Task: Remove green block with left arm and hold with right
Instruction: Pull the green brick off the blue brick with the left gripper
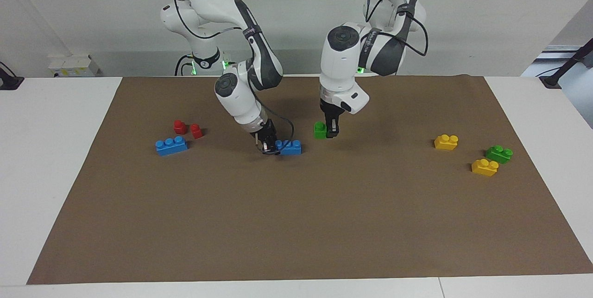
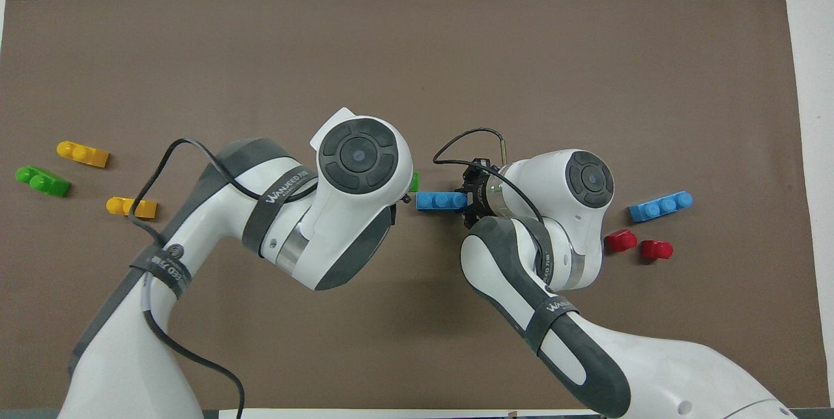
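The green block (image 1: 319, 130) is a small bright green brick held at the tips of my left gripper (image 1: 328, 133), well above the brown mat (image 1: 296, 224) near the table's middle. In the overhead view only a sliver of the block (image 2: 414, 181) shows past the left arm's wrist, which hides the left gripper. My right gripper (image 1: 270, 146) is shut on one end of a blue brick (image 1: 290, 148), low at the mat. The green block is apart from this blue brick (image 2: 442, 201), beside it toward the left arm's end. The right gripper (image 2: 470, 201) holds the brick's end.
A second blue brick (image 1: 171, 145) and two red pieces (image 1: 179, 126) (image 1: 196, 131) lie toward the right arm's end. Two yellow bricks (image 1: 446, 142) (image 1: 484, 167) and a darker green brick (image 1: 499, 153) lie toward the left arm's end.
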Action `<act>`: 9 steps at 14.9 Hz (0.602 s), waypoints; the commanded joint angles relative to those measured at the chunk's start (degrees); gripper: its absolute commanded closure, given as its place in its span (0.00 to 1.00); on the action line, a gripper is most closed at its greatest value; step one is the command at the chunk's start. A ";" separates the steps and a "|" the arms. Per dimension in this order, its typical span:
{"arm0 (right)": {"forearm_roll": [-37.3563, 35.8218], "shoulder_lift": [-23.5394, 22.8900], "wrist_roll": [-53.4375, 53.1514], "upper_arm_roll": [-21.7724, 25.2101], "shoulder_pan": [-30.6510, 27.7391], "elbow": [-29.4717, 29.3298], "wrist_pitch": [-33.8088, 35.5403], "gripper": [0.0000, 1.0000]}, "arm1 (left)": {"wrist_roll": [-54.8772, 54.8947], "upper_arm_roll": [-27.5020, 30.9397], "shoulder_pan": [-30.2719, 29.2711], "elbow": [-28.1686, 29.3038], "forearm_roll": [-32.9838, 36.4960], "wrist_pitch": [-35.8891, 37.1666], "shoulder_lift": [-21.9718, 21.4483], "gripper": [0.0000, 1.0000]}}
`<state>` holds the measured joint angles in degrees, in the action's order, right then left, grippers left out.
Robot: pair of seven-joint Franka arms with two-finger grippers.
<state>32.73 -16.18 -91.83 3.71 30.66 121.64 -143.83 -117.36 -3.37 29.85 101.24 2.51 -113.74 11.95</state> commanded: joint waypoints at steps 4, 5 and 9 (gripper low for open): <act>1.81 0.27 2.27 0.16 -0.42 0.71 -0.05 0.96 | 16.96 -0.40 -9.80 2.39 -0.14 0.36 -1.05 1.00; 1.81 0.27 2.36 0.16 -0.77 0.27 0.39 0.96 | 19.33 -0.40 -10.94 2.39 -0.05 0.28 -1.05 1.00; 1.55 0.79 4.99 0.42 -3.31 -3.33 6.35 0.95 | 28.65 -0.40 -16.21 3.26 -1.19 -1.30 -0.97 1.00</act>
<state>32.73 -16.15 -89.87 4.18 29.63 120.44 -141.48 -93.60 -3.22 16.32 102.48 2.38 -113.69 11.97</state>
